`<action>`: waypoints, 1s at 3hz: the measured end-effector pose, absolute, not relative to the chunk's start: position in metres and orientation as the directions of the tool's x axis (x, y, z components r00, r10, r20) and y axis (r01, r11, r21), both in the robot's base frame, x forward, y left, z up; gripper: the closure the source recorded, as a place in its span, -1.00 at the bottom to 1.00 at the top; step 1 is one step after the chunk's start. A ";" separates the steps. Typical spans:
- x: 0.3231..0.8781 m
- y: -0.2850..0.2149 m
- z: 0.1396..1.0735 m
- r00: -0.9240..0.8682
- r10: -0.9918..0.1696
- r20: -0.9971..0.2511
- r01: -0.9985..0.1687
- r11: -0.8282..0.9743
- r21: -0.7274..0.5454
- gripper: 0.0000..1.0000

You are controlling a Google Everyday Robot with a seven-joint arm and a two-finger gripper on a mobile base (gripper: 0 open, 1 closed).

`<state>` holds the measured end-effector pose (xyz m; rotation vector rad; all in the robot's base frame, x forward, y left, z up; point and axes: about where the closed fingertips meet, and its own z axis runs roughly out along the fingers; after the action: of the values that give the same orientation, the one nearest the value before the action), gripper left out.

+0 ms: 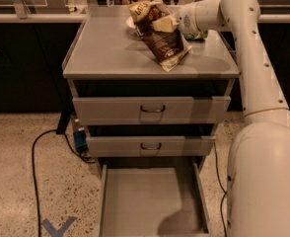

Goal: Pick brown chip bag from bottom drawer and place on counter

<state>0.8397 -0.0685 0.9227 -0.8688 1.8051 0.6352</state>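
The brown chip bag (160,37) hangs tilted over the counter (110,53), its tan-gold end up at the back and its lower corner touching or just above the surface near the front right. My gripper (161,23) is shut on the bag's upper part, with the white arm reaching in from the right. The bottom drawer (152,196) is pulled open below, with nothing on its flat grey floor.
A small clear packet of green contents (197,34) lies on the counter behind my wrist. Two shut drawer fronts with dark loop handles (152,109) sit above the open drawer. A black cable (36,172) and a blue floor mark (57,227) lie at the left.
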 end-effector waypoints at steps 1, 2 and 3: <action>0.840 -0.068 0.926 -0.249 -0.274 -0.929 -0.796 0.605 0.034 0.69; 0.840 -0.068 0.926 -0.249 -0.274 -0.929 -0.796 0.605 0.034 0.23; 0.840 -0.068 0.926 -0.249 -0.274 -0.929 -0.796 0.605 0.035 -0.25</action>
<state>0.8397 -0.0684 0.9260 -0.8690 1.8052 0.6353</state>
